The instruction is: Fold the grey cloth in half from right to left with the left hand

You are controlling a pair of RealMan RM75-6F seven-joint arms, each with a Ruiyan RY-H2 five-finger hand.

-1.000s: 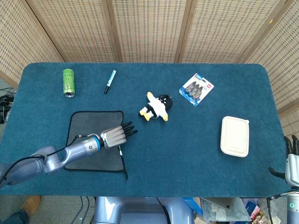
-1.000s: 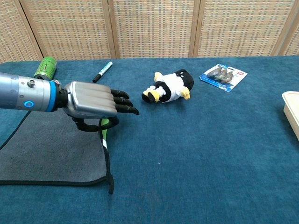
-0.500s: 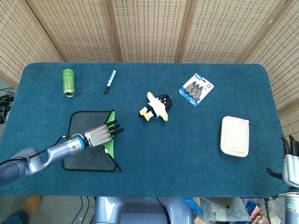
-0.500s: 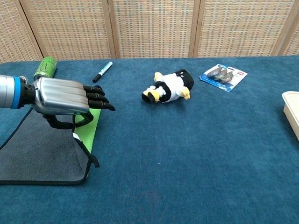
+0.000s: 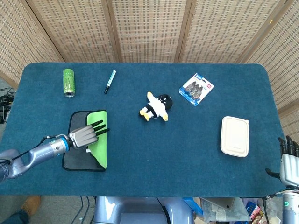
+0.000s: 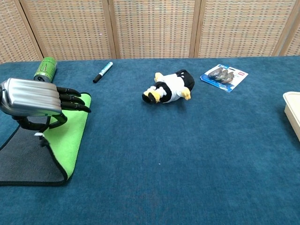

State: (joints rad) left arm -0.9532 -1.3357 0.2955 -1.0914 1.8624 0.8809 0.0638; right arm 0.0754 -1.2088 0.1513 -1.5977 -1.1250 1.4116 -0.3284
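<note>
My right hand (image 5: pixel 288 161) sits idle at the near right corner of the surface (image 5: pixel 187 140); I cannot tell whether it is spread or curled. Nearer the left front, my left hand (image 6: pixel 35 101) pinches the lifted edge of the grey cloth (image 5: pixel 77 156), thumb under and fingers (image 6: pixel 70 98) over, its green underside turned up. The cloth is limp and light, so it drapes and drags rather than holding shape; I judge a hold at the middle of that bound edge keeps the fold even. Farther back lie the toy penguin (image 5: pixel 156 107) and white lidded container (image 5: pixel 235 136), then the blister pack (image 5: pixel 196 89), marker pen (image 5: pixel 110 81) and green can (image 5: pixel 68 82).
</note>
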